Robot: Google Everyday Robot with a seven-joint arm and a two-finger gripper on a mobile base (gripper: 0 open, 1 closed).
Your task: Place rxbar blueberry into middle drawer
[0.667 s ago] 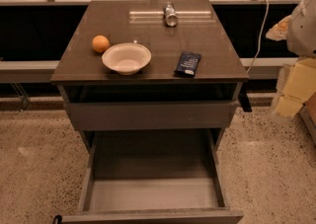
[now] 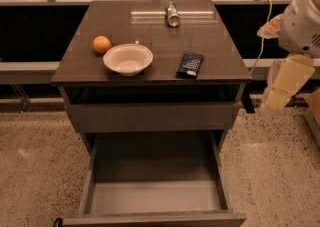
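The rxbar blueberry [image 2: 190, 64], a flat dark navy bar, lies on the right part of the dark cabinet top [image 2: 200, 36], near the front edge. The middle drawer [image 2: 155, 197] is pulled open below, with a bare grey floor and low side walls. My gripper [image 2: 278, 92] hangs on the cream-coloured arm end to the right of the cabinet, above the level of the top and well clear of the bar. It holds nothing that I can see.
A white bowl [image 2: 128, 59] and an orange [image 2: 101, 44] sit on the left of the top. A silver can [image 2: 172, 15] lies at the back. A shut grey drawer front [image 2: 150, 116] is above the open drawer. Speckled floor surrounds the cabinet.
The arm end with the gripper has shifted slightly left, toward the cabinet's right side. The bar and the drawer have not moved.
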